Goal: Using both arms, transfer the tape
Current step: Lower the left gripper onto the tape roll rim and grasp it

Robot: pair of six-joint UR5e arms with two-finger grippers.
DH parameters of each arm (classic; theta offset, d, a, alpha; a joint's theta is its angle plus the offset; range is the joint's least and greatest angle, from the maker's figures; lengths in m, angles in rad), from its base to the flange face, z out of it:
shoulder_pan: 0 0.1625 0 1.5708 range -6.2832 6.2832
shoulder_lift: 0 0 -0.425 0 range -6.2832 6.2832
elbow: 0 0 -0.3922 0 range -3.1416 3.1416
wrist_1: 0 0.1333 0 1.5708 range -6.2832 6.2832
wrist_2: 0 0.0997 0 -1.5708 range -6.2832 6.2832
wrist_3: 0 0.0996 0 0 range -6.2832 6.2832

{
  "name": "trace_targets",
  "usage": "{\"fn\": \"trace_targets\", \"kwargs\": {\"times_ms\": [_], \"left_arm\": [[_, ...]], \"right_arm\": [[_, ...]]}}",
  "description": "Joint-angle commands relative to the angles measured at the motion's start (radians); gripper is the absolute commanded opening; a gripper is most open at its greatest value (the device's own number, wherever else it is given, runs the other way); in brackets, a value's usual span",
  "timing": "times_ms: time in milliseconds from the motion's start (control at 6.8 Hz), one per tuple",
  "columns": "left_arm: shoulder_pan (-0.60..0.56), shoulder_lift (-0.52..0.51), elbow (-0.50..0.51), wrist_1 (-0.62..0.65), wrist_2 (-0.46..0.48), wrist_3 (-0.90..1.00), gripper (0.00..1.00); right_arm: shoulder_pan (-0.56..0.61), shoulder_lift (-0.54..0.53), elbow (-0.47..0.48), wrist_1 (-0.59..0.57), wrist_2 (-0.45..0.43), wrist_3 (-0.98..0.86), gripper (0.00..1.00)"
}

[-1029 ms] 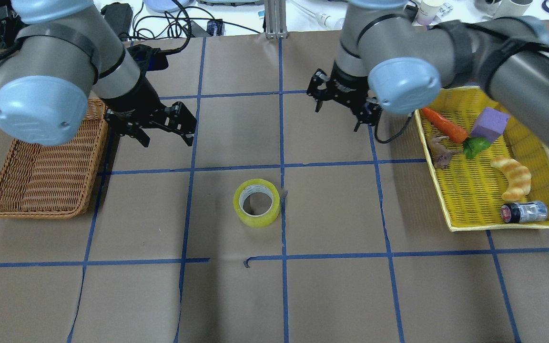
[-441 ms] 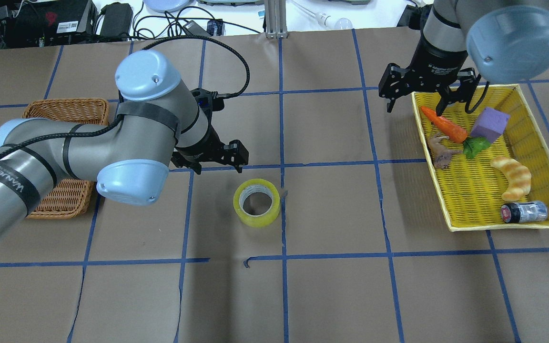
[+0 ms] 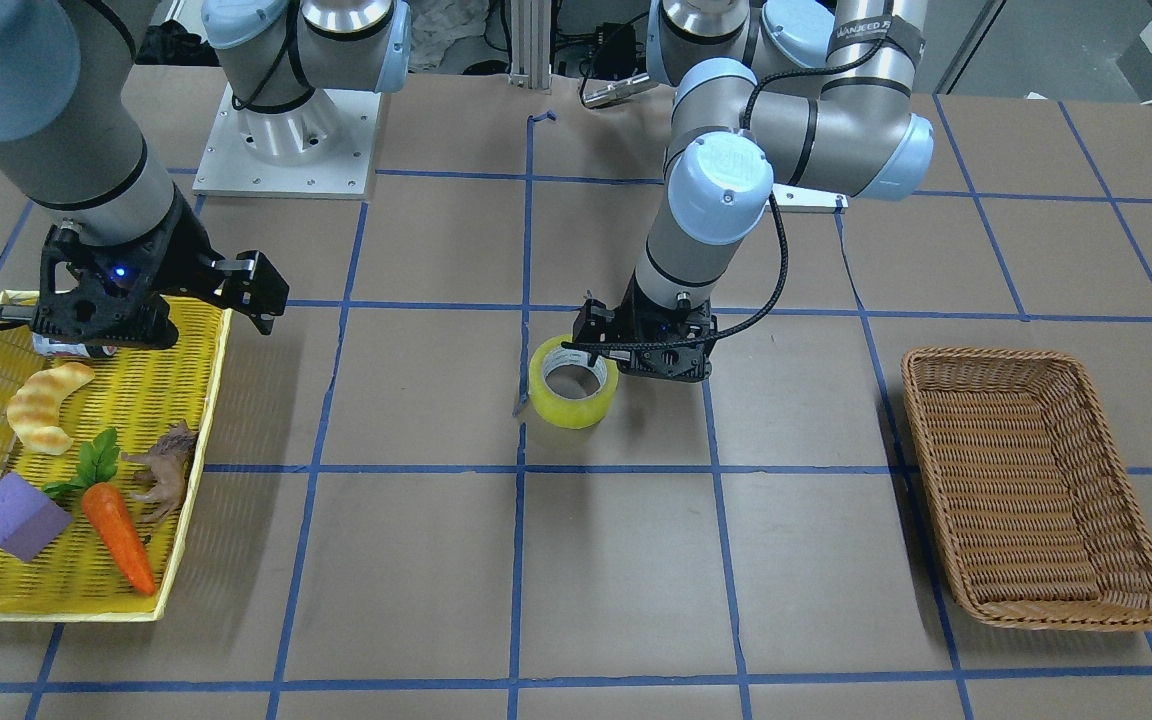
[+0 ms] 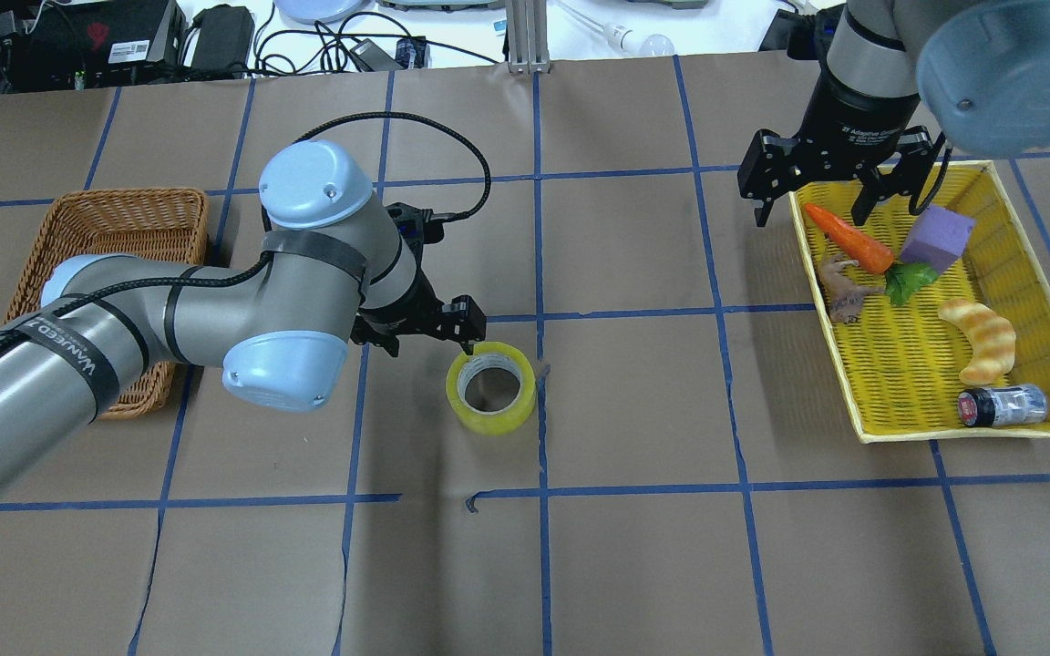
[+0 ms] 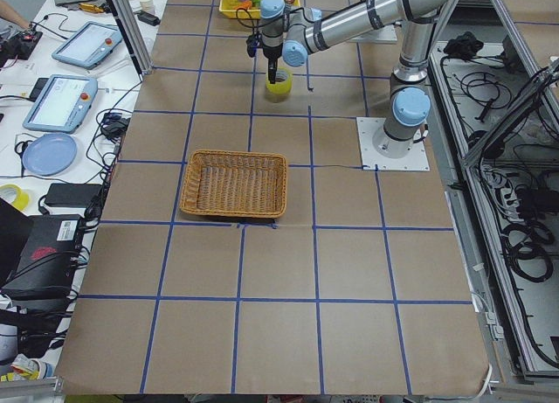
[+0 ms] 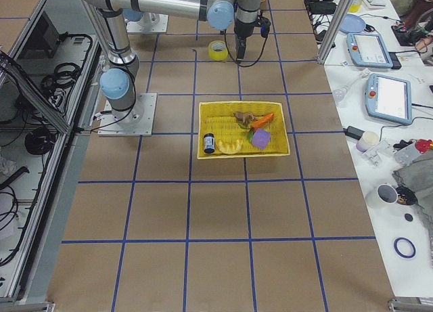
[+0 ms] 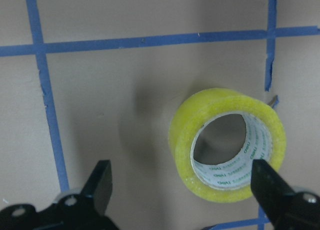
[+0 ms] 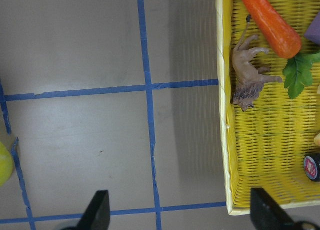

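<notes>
- We see the left gripper (image 4: 419, 335) spread wide, holding nothing, low just beside the tape (image 4: 490, 387).
- Tape sits on the table (image 4: 634, 565), mid-grid.
- Right gripper (image 4: 809, 208) also spread, empty, over the yellow tray (image 4: 862, 428) edge.

Robotics lab: a two-arm test bench.
Table (image 4: 634, 410) papered brown and gridded with blue tape (image 4: 540, 264); right arm (image 3: 86, 130) bolted to a metal base plate (image 3: 281, 160); aluminium frame post (image 4: 520, 36); teach pendants (image 6: 388, 97) on a white side bench (image 6: 369, 217); loose cables (image 5: 524, 237) and a power brick (image 4: 224, 32) round the edges.
</notes>
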Motion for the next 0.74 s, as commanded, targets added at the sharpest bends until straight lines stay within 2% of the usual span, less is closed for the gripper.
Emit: {"fn": "trace_targets", "kwargs": {"times_ms": [0, 294, 441, 588], "left_arm": [[-0.009, -0.055, -0.058, 0.1, 0.002, 0.0, 1.0], [-0.022, -0.079, -0.089, 0.122, 0.002, 0.0, 1.0], [-0.03, -0.08, -0.087, 0.122, 0.007, 0.001, 0.9], [-0.032, -0.08, -0.087, 0.122, 0.009, 0.008, 0.45]], "right_arm": [[-0.004, -0.045, 0.004, 0.006, 0.004, -0.005, 1.0], [0.002, -0.064, 0.007, 0.008, 0.007, -0.005, 1.0], [0.002, -0.065, 0.007, 0.011, 0.007, -0.005, 1.0], [0.002, -0.065, 0.005, 0.011, 0.008, -0.005, 1.0]]}}
